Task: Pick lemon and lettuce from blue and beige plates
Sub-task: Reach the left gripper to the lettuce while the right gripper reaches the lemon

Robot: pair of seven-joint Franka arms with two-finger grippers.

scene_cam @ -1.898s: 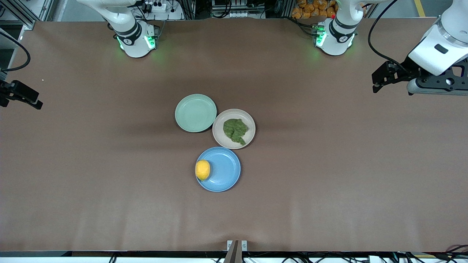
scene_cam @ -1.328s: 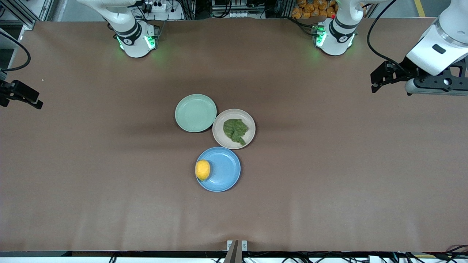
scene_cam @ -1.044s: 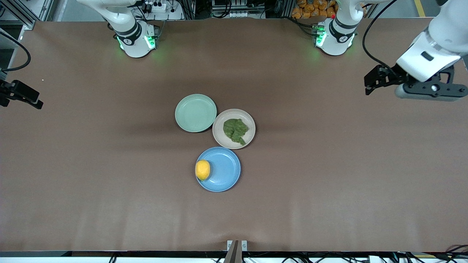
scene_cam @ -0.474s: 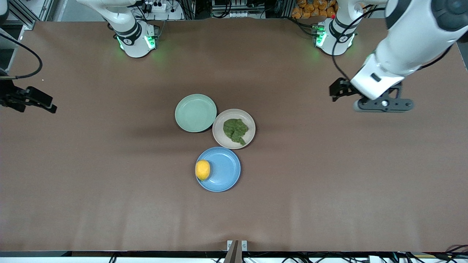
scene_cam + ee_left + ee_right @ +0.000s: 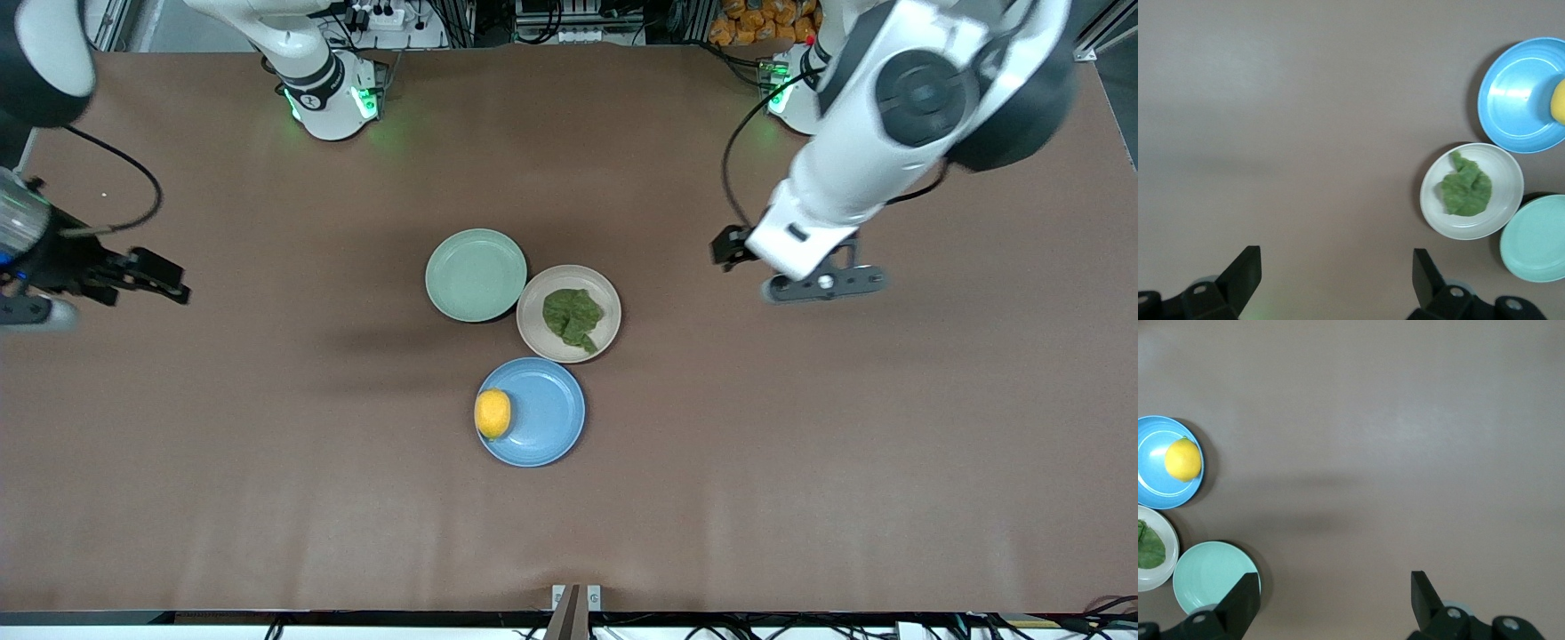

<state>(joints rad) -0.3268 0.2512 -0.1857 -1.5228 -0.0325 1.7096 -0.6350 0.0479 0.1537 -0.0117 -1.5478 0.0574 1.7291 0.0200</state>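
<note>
The lettuce leaf [image 5: 573, 318] lies crumpled on the beige plate [image 5: 535, 333], which sits at the table's middle touching the green plate [image 5: 476, 275] and just beside the blue plate [image 5: 547, 418], the one nearest the front camera. The lemon [image 5: 492, 413] rests on the blue plate at its edge toward the right arm's end of the table, its long axis running roughly toward the front camera.

The left gripper [image 5: 1331, 283] hangs over bare tablecloth [image 5: 800, 444] toward the left arm's end, fingers spread wide and empty; the lettuce lies from it toward the table's middle, with the beige plate the closest of the three plates. The right gripper [image 5: 1331, 600] hangs over bare cloth toward the right arm's end, also spread wide and empty, well apart from the plates.

By that layout the left arm is the nearer one to the lettuce, and the lemon's place on the blue plate's edge favours the right arm, though it has more ground to cover
</note>
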